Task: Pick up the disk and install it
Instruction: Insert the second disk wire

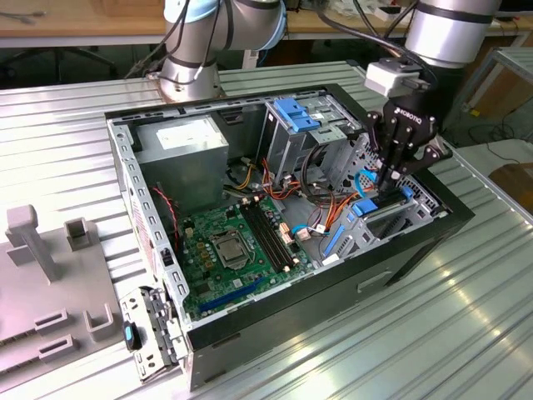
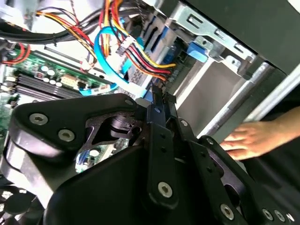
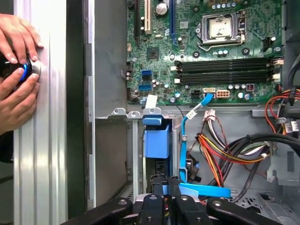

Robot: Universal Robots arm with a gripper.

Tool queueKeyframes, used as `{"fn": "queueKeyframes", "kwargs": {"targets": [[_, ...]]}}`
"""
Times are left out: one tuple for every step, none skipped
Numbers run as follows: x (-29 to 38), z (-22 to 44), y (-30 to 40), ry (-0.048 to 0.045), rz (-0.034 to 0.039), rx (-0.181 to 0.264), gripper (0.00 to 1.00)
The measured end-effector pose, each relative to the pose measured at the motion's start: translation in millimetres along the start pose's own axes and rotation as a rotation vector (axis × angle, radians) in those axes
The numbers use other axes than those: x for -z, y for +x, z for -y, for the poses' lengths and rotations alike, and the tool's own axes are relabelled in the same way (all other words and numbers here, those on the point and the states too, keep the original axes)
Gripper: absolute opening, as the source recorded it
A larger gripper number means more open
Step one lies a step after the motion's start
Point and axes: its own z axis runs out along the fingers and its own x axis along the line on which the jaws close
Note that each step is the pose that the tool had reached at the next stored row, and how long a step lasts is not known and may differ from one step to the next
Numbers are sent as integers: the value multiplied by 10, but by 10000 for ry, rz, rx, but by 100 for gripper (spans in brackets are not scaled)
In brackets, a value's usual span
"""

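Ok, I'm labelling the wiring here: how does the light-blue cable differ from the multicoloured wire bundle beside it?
The light-blue cable is a single flat ribbon; the multicoloured wire bundle is many thin round strands. The cable is one colour and carries a white tag; the bundle mixes red, yellow, orange and black. Both run next to the motherboard.

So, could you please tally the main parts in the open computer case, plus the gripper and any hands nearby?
Power-supply box: 1
Motherboard: 1
Disk: 1
Gripper: 1
Hands: 2
Total: 6
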Motion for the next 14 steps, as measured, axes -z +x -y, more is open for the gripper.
{"fn": "queueKeyframes", "kwargs": {"targets": [[-5,3,24,-26,216,9,16],[-11,6,52,-46,349,15,16],[-15,9,75,-60,396,18,16],[-19,12,91,-71,436,21,16],[-22,15,105,-84,471,25,16],[-24,17,114,-94,498,27,16],[-26,21,124,-109,534,30,16],[-27,25,133,-127,578,35,16],[-30,33,144,-157,629,41,16],[-31,46,153,-203,699,50,16],[-33,64,165,-281,809,67,16],[-35,76,173,-338,872,78,16],[-36,85,179,-388,924,89,16],[-41,96,203,-458,997,102,16]]}}
